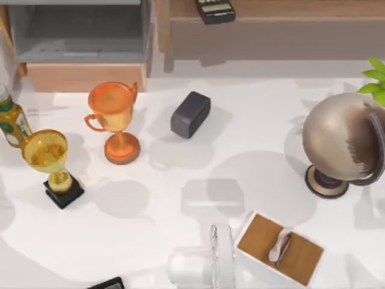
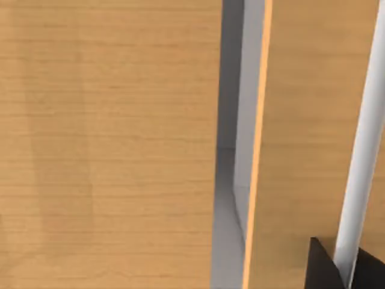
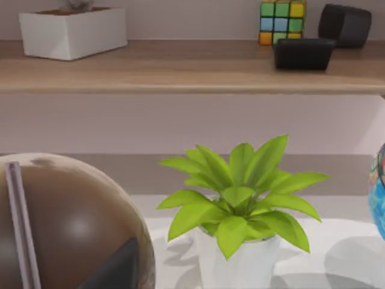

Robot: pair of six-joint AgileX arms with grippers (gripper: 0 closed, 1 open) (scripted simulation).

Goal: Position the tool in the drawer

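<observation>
Jaws cannot be judged on either arm: whether they stand apart or together, I cannot tell. A dark part of the left gripper (image 2: 329,270) shows in the left wrist view, close against pale wood panels (image 2: 108,144) split by a narrow grey gap. A dark part of the right gripper (image 3: 115,270) shows in the right wrist view, just beside the brown globe (image 3: 66,223), facing a green plant (image 3: 240,198) in a white pot and the long wooden shelf (image 3: 180,69) behind it. On that shelf stand a white tissue box, a coloured cube (image 3: 281,21) and a black keypad (image 3: 302,53). The drawer at the left gripper is open only by a narrow gap. From above, an open cabinet compartment sits at the desk's far left corner, its grey floor bare and its tan front facing the near edge. A slim black thing that looks like the stapler (image 1: 107,283) lies at the desk's near edge, left of the middle, partly cut off and well apart from the drawer. Between them stand an orange trophy (image 1: 114,117) and a yellow trophy (image 1: 51,162), with a bottle (image 1: 12,123) at the left edge. A dark grey block (image 1: 190,114) lies near the desk's middle. A white box with a wooden top (image 1: 280,250) sits at the near edge, right of the middle, next to a white arm piece (image 1: 198,265).
</observation>
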